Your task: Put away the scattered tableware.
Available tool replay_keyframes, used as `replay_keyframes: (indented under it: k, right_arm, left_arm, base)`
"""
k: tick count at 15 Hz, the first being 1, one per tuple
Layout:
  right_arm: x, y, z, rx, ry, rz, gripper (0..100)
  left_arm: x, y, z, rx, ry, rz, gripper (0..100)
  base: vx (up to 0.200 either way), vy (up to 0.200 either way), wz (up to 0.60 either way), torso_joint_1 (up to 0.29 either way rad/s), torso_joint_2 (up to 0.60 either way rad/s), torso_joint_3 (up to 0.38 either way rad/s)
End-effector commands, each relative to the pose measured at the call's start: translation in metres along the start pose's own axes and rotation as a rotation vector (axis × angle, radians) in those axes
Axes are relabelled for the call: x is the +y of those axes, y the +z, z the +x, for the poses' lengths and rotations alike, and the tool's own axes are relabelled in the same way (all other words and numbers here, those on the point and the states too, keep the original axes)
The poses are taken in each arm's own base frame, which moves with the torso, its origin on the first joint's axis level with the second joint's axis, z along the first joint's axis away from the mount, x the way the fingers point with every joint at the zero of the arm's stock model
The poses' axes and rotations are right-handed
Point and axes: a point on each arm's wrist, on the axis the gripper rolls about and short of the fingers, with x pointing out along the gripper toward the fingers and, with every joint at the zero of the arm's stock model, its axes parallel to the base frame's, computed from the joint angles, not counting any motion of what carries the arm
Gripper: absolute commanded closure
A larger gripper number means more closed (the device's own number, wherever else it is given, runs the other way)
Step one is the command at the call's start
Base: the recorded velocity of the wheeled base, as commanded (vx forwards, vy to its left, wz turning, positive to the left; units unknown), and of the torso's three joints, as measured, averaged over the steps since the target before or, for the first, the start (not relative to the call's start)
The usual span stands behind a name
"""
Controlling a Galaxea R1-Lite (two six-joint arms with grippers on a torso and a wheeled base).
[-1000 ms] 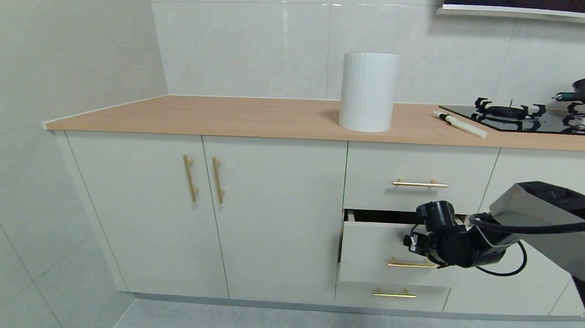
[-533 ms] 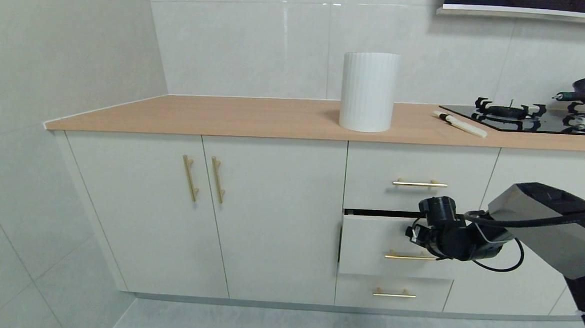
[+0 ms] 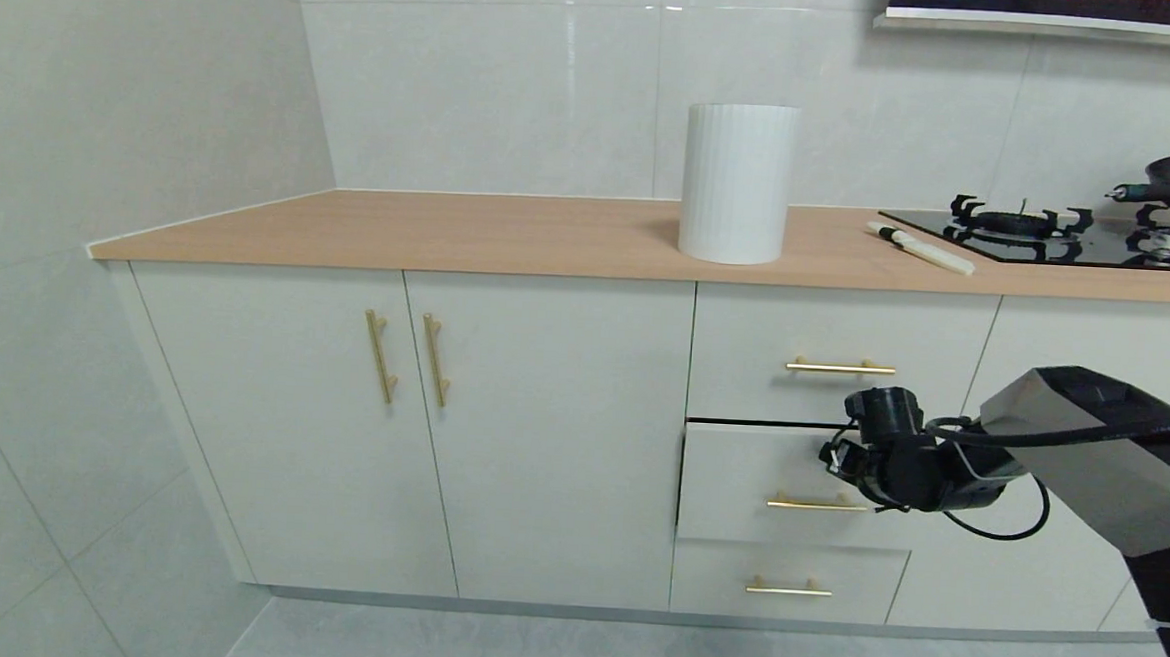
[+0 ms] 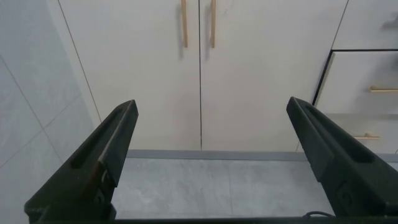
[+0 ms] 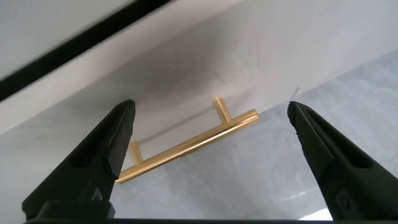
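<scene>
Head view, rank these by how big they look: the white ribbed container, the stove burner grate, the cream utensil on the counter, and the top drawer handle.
1. White ribbed container
2. Burner grate
3. Cream utensil and top drawer handle: similar length and both thin, too close to rank.

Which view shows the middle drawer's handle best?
Right wrist view: the handle lies close, large, before the open right gripper. Head view shows it small, just beside that gripper; left wrist view catches just one end.
</scene>
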Motion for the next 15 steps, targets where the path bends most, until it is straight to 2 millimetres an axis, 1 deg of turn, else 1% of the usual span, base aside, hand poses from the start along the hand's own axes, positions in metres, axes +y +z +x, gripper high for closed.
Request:
replay_keyframes:
  k: [1, 5, 7, 9, 15]
  right_arm:
    - [0.000, 0.005, 0.002, -0.008, -0.004, 0.018, 0]
    - [-0.001, 0.013, 0.006, -0.017, -0.024, 0.064, 0]
    - [-0.002, 0.013, 0.009, -0.019, -0.039, 0.065, 0]
    - [-0.002, 0.013, 0.009, -0.014, -0.044, 0.064, 0]
    - [-0.001, 0.019, 0.013, -0.036, -0.078, 0.101, 0]
  left_arm:
    - [0.000, 0.000, 0.000, 0.000, 0.001, 0.000, 0]
    - [0.000, 0.000, 0.000, 0.000, 0.001, 0.000, 0]
    - [0.000, 0.000, 0.000, 0.000, 0.001, 0.000, 0]
    - [0.000, 0.000, 0.000, 0.000, 0.001, 0.000, 0]
    - [0.000, 0.000, 0.000, 0.000, 0.001, 0.000, 0]
  base:
    - [0.000, 0.000, 0.00, 0.000, 0.00, 0.000]
    - [0.000, 0.000, 0.00, 0.000, 0.00, 0.000]
    - [0.000, 0.000, 0.00, 0.000, 0.00, 0.000]
    - [0.000, 0.000, 0.00, 0.000, 0.00, 0.000]
    - [0.000, 0.000, 0.00, 0.000, 0.00, 0.000]
